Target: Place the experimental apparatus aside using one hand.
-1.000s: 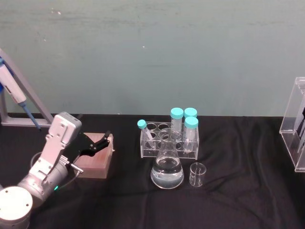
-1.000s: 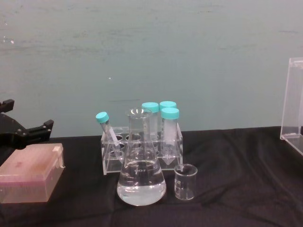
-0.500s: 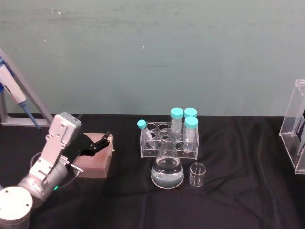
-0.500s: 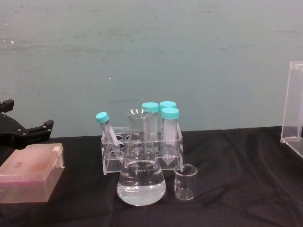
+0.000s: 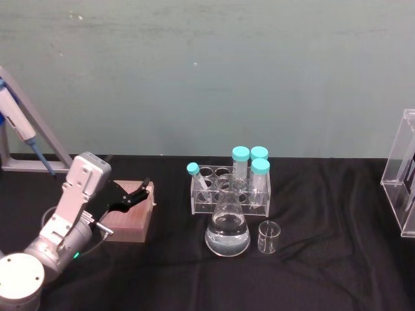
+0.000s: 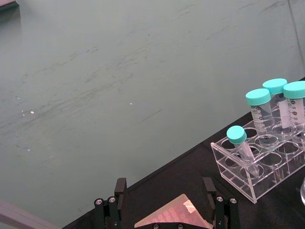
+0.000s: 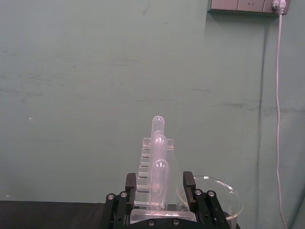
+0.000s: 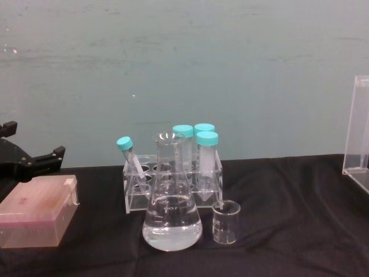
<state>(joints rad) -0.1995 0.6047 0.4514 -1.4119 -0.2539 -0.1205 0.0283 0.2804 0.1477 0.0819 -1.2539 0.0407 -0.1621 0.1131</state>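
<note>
The acrylic stand (image 5: 397,172) is at the far right edge of the black counter (image 5: 311,272), upright and well apart from the other glassware. In the right wrist view the right tool (image 7: 159,177) has its two black fingers (image 7: 131,183) set narrowly on either side of the stand's base, holding it. A row of clear round-topped tubes (image 7: 158,143) rises from the stand between them. A round-rimmed glass vessel (image 7: 217,193) sits just beside the stand.

Near the middle of the counter the conical flask (image 5: 227,227) stands upright with clear liquid in its lower part. The small beaker (image 5: 268,236) is just beside it on the robot's right, upright and apart from it. Directly behind the flask is a clear tube rack (image 5: 207,197). It holds three upright tubes with teal caps (image 5: 250,159) at its right end and one smaller capped tube (image 5: 198,178) leaning at its left end.

Farther left lies a pink box (image 5: 133,220) flat on the counter. The left tool (image 5: 136,193) hovers over the box's near edge with its fingers spread wide and nothing between them. Behind it, at the left edge, a blue and white pipette (image 5: 19,126) hangs on a grey angled frame against the green wall.
</note>
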